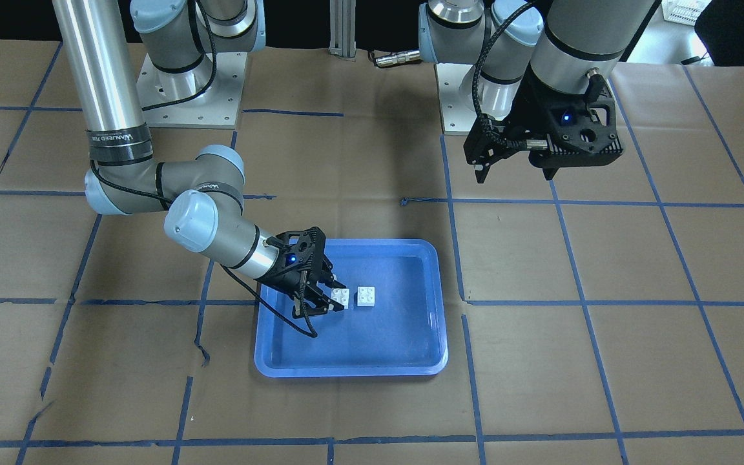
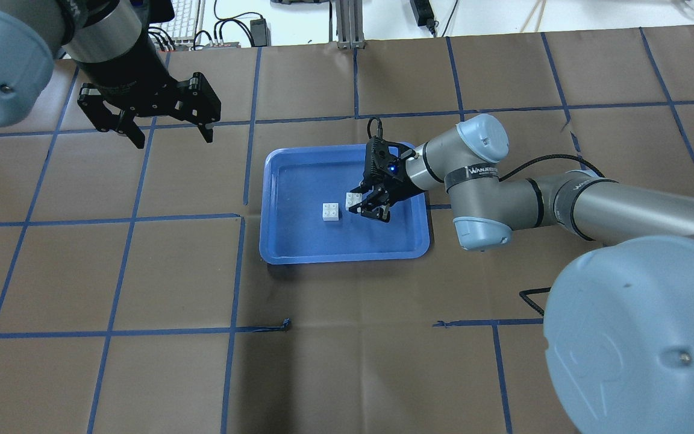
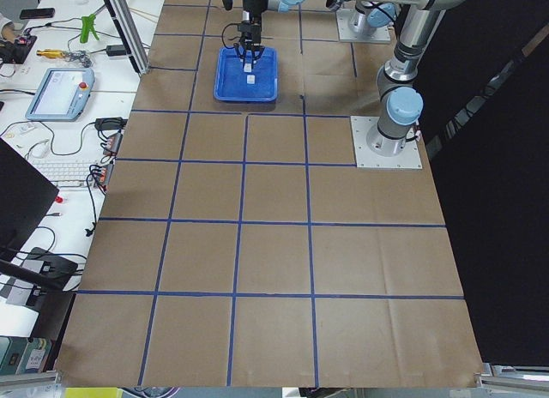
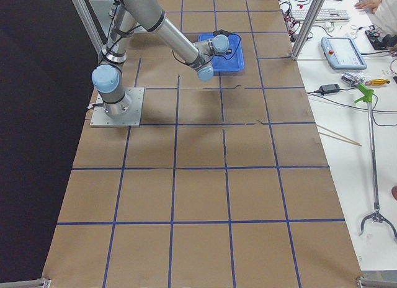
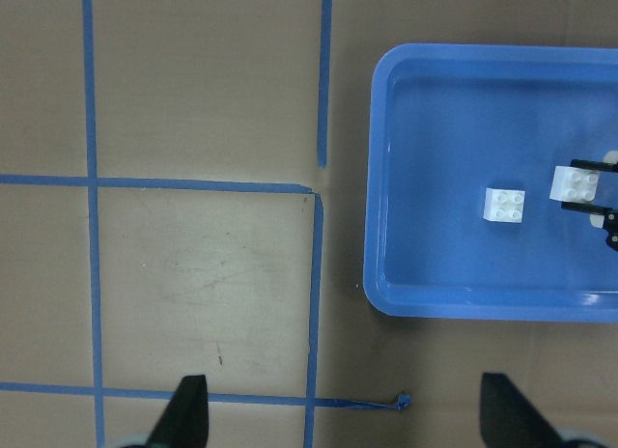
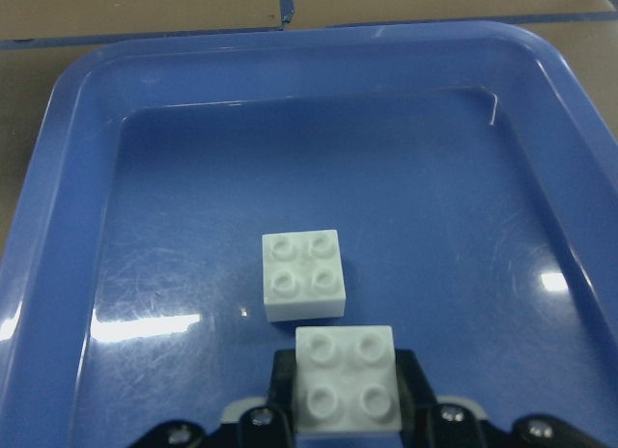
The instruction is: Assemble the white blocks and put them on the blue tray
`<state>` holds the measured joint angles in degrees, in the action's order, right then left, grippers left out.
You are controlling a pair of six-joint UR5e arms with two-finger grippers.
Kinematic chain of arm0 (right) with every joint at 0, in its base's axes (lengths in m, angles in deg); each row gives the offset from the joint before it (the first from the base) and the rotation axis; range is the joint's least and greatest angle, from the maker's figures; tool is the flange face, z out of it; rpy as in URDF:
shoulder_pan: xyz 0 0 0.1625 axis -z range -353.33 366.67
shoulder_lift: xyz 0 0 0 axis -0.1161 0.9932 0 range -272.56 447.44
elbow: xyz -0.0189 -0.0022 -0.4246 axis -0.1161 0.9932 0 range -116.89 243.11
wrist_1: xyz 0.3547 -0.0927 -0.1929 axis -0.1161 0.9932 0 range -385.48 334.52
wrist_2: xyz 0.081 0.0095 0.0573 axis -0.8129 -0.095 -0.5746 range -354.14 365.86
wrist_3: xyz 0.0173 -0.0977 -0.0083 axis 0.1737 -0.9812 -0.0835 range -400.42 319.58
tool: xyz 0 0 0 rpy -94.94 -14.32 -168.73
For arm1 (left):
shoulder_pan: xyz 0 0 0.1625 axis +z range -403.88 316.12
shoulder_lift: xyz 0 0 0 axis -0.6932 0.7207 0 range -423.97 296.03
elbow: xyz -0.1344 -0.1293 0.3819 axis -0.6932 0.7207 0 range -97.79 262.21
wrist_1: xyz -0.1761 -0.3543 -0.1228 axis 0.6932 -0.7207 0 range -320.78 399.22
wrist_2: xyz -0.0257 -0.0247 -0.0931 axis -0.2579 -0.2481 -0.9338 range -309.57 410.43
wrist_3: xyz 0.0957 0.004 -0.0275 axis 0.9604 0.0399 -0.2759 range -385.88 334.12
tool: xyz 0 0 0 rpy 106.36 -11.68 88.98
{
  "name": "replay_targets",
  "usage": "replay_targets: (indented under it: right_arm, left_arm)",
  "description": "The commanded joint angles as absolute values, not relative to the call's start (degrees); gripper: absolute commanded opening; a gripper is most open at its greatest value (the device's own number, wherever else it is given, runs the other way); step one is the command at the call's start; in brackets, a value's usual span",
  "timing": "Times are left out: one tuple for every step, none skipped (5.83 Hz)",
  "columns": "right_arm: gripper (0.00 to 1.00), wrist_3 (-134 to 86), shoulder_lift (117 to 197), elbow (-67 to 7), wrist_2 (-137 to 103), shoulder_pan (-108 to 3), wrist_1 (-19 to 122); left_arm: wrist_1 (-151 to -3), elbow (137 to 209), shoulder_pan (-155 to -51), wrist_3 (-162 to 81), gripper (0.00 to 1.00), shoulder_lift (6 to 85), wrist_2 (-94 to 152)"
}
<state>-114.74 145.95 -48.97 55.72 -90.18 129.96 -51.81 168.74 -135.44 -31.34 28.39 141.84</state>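
Note:
The blue tray [image 2: 281, 181] lies mid-table; it also shows in the front view [image 1: 411, 361] and both wrist views [image 5: 386, 178] [image 6: 290, 47]. Two white blocks are inside it, close together but apart. My right gripper [image 2: 364, 205] [image 1: 333, 298] [image 6: 346, 409] reaches low into the tray and is shut on one white block [image 2: 354, 200] [image 1: 340, 296] [image 6: 346, 378]. The other white block [image 2: 331, 212] [image 1: 365, 296] [image 6: 303, 274] [image 5: 505, 205] lies free on the tray floor, studs up, just beyond the held one. My left gripper [image 2: 169, 135] [image 1: 514, 175] [image 5: 352, 419] is open and empty, high above the table, away from the tray.
The table is covered in brown paper with a grid of blue tape lines. Both arm bases [image 1: 191, 84] stand on the robot's side of the table. A desk with a keyboard and tools [image 3: 60, 89] lies past the far edge.

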Motion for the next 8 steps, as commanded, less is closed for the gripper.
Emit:
replay_targets:
  right_arm:
    - [0.28, -114.69, 145.8, -50.61, 55.69, -90.71, 130.97]
    - [0.28, -114.69, 145.71, -50.62, 55.69, -91.32, 131.14]
    - [0.28, -114.69, 145.71, -50.62, 55.69, -91.5, 131.23]
    - [0.28, -114.69, 145.62, -50.54, 55.86, -91.51, 131.32]
    - [0.28, -114.69, 145.62, -50.45, 55.86, -91.51, 131.32]
    - [0.28, -114.69, 145.62, -50.36, 55.86, -91.51, 131.32]
    - [0.27, -114.69, 145.36, -50.36, 55.86, -91.51, 131.32]
    - [0.27, -114.69, 143.79, -50.19, 55.95, -91.51, 134.02]
  left_arm:
    - [-51.93, 168.61, -135.2, -31.42, 0.99, 28.06, 142.37]
    - [-51.93, 168.69, -135.2, -31.42, 0.99, 28.06, 142.45]
    - [-51.93, 168.69, -135.2, -31.42, 0.99, 28.06, 142.54]
    - [-51.93, 168.69, -135.2, -31.42, 0.99, 28.06, 142.54]
    - [-52.01, 168.78, -135.2, -31.42, 0.99, 28.14, 142.63]
    - [-51.93, 168.78, -135.2, -31.42, 0.99, 28.14, 143.41]
    - [-51.4, 168.78, -135.2, -31.42, 0.99, 29.28, 144.29]
    - [-51.4, 168.78, -135.2, -31.5, 0.99, 29.11, 144.39]
